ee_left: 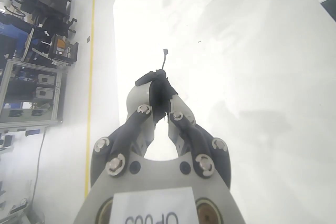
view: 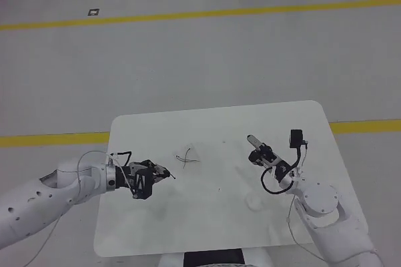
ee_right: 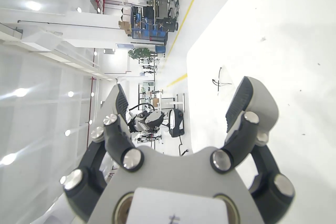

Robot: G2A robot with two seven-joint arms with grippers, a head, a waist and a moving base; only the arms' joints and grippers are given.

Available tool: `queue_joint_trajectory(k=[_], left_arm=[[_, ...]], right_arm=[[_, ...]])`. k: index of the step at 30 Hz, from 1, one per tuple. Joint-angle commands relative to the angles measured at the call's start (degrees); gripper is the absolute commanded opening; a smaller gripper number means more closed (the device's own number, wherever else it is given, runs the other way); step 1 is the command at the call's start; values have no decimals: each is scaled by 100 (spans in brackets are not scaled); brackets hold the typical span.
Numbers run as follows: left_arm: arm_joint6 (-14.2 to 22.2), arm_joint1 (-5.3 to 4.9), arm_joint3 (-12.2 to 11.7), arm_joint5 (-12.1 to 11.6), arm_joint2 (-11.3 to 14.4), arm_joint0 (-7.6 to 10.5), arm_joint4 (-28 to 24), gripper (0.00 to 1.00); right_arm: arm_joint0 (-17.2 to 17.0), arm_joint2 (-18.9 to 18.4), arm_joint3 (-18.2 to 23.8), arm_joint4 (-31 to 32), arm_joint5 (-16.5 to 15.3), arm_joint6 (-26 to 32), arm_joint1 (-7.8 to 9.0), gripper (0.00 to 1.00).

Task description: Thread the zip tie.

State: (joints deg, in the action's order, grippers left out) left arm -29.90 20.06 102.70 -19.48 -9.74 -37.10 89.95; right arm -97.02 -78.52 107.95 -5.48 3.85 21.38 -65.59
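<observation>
My left gripper [view: 161,173] hovers over the left part of the white table [view: 220,220], shut on a thin black zip tie [ee_left: 164,59]. The tie's short free end with its small square head [ee_left: 165,51] sticks out past the fingertips [ee_left: 147,79]. More black zip tie pieces [view: 187,159] lie crossed on the table a little ahead of that gripper, and they also show as the crossed ties [ee_right: 220,82] beyond my right gripper. My right gripper [view: 253,141] is held over the right part of the table, open and holding nothing, its ribbed pads [ee_right: 242,93] spread wide.
The table's far edge and rounded corners border a grey floor with yellow lines [view: 200,15]. A few small dark specks [ee_right: 262,38] dot the tabletop. My right arm's cable [view: 280,180] loops close behind its wrist.
</observation>
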Motion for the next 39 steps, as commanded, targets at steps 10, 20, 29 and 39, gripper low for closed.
queue_joint_trajectory(k=[10,20,29,39], left_arm=[[978,144,149,80,-84,-72,-16,0],[1404,318,176,0,-7,-105,0,0],[1605,369,256,45,-5,-108,0,0],[2086,526,310,0,0,-49,0,0]], right_arm=[[538,621,-222,569,478,898,-5,100],[1045,1325,-445,663,753,1218,-91,100],[1210,1484,-679,-73,1137,1999,-116,100],[1683,1832,-1609,-1348,1563,2616,-187,100]])
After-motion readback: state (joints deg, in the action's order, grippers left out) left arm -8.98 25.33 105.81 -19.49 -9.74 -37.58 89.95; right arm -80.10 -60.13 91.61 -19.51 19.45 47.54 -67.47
